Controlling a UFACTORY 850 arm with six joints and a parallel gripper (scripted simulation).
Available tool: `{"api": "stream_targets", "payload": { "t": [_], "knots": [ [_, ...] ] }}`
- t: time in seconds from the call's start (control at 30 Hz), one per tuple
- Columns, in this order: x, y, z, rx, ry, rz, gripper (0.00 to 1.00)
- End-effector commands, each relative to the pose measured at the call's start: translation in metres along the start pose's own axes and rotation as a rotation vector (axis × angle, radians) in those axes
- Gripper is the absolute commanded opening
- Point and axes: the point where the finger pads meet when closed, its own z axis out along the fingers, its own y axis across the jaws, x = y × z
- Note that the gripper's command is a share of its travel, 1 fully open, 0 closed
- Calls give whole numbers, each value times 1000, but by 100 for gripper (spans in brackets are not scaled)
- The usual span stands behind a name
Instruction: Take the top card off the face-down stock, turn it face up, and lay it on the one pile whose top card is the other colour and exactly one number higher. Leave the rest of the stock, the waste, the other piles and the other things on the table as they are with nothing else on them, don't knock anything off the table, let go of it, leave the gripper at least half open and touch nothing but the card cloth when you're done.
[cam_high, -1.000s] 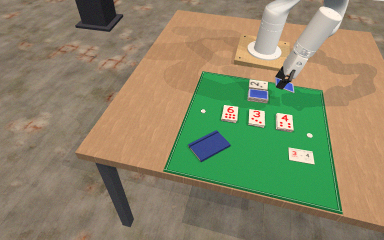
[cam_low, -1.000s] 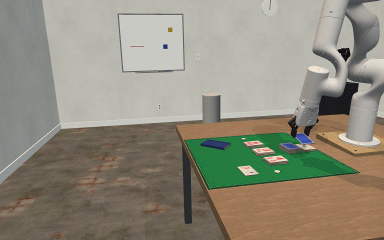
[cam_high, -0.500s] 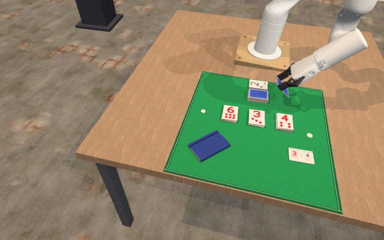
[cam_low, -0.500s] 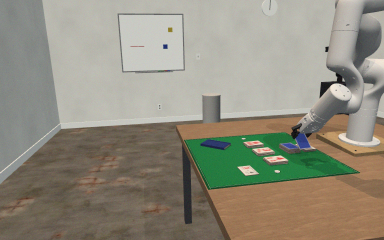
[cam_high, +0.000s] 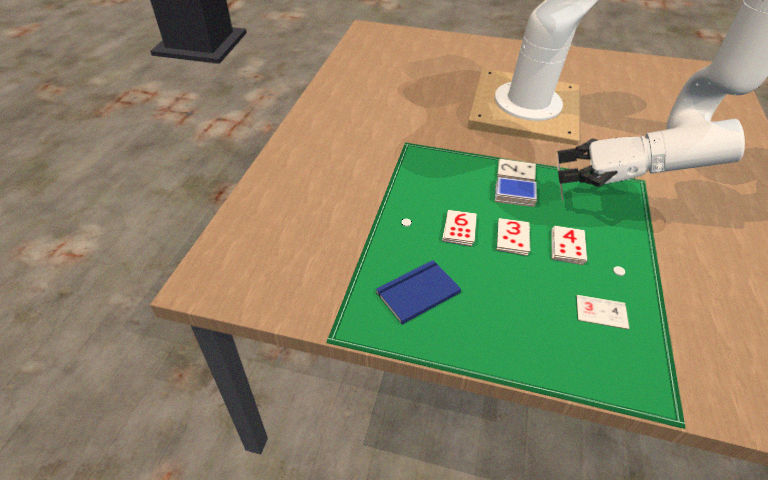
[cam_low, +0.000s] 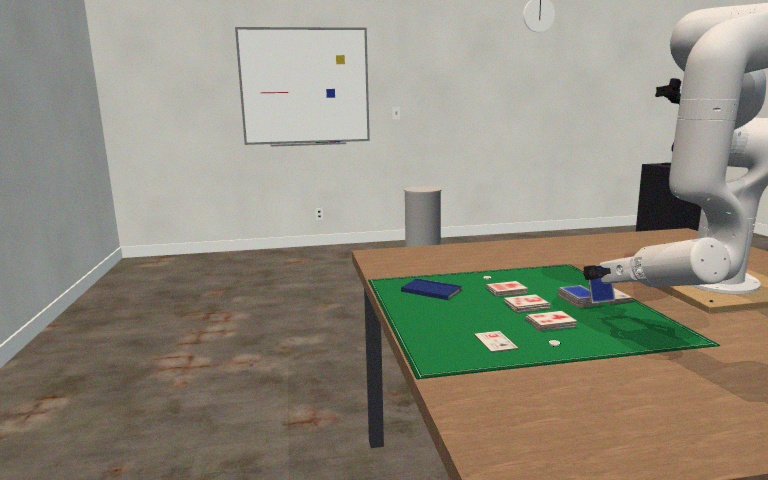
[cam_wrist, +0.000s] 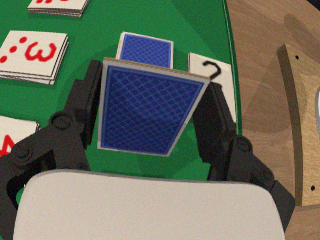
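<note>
My gripper (cam_high: 568, 166) lies level over the far right of the green card cloth (cam_high: 509, 283) and is shut on one blue-backed card (cam_wrist: 150, 108). The card stands on edge between the fingers; its blue back faces the wrist camera and shows in the exterior view (cam_low: 600, 290). Its face is hidden. The face-down stock (cam_high: 515, 190) lies just left of the gripper, with the waste card, a black 2 (cam_high: 516, 168), behind it. Three piles lie in a row: red 6 (cam_high: 459, 226), red 3 (cam_high: 513, 236), red 4 (cam_high: 569, 244).
A blue notebook (cam_high: 417, 290) lies at the cloth's front left. A score card (cam_high: 602, 310) with 3 and 4 lies at the front right. Two white tokens (cam_high: 406, 221) (cam_high: 619, 270) sit on the cloth. The arm's wooden base plate (cam_high: 526, 107) stands behind the cloth.
</note>
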Motion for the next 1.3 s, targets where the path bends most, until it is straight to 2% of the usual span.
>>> {"api": "stream_targets", "payload": {
  "t": [0.0,0.27,0.53,1.27],
  "knots": [
    [-1,0,0,0,86,1,64],
    [-4,0,0,0,231,1,64],
    [-5,0,0,0,282,1,64],
    [-5,0,0,1,298,1,64]
  ]
}}
